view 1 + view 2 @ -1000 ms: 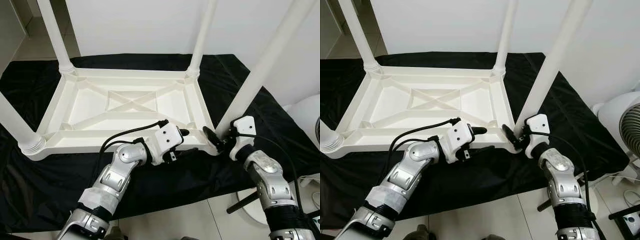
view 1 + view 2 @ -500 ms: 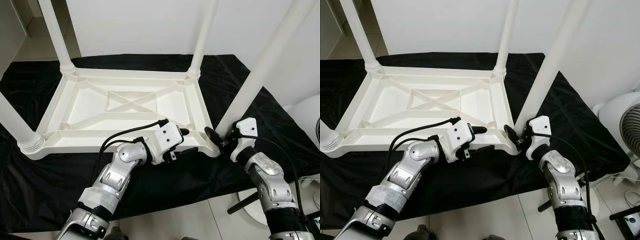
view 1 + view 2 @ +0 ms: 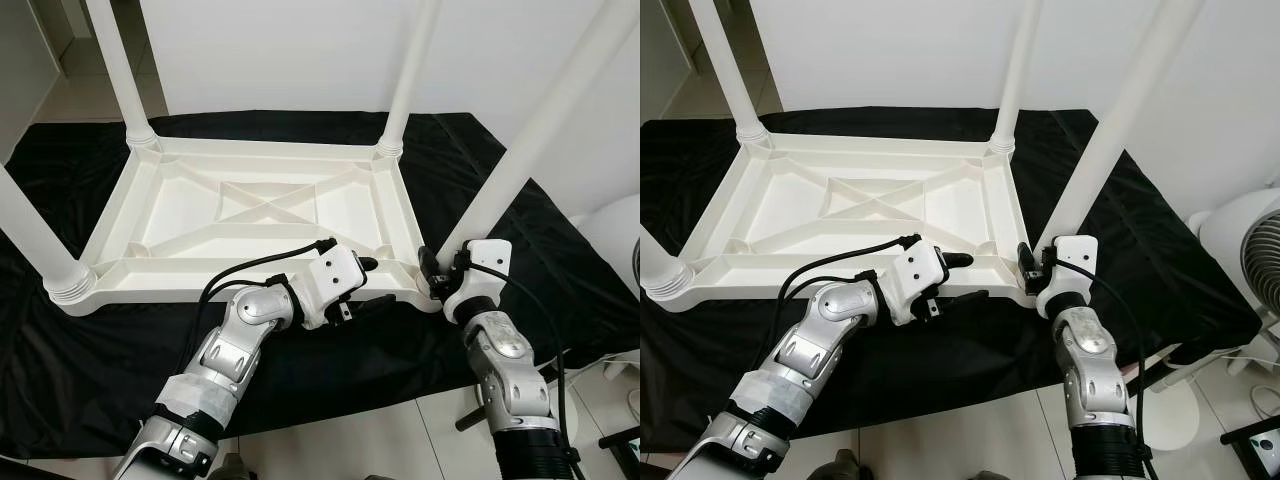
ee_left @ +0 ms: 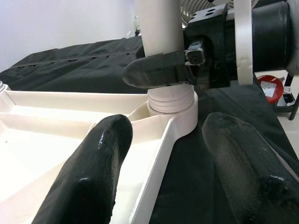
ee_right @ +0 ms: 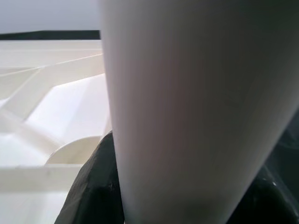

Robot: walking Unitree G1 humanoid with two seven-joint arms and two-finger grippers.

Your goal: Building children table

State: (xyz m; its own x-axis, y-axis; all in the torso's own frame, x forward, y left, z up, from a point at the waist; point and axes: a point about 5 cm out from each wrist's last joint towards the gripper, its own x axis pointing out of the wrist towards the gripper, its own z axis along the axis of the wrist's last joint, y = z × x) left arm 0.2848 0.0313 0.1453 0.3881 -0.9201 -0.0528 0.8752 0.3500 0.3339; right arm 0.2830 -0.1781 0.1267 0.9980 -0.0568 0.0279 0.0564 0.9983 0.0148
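Note:
A white plastic children's table [image 3: 200,285] lies upside down on a black cloth [image 3: 100,350], with its four legs standing up. My left gripper [image 3: 372,284] is open and straddles the table's near rim close to the near right corner; one finger is over the underside, the other over the cloth [image 4: 215,84]. My right gripper [image 3: 440,272] is shut on the near right leg [image 3: 530,150] just above its threaded base [image 4: 172,100]. In the right wrist view the leg [image 5: 187,93] sits between the black fingers [image 5: 91,186].
The other legs rise at the near left [image 3: 25,230], far left [image 3: 120,70] and far right [image 3: 410,70]. A white fan [image 3: 1255,250] stands on the floor to the right. Pale floor tiles [image 3: 330,450] begin at the cloth's near edge, and a white wall is behind.
My right gripper has turned about the near right leg at its base. My left gripper has stayed on the rim. The camera has shifted slightly.

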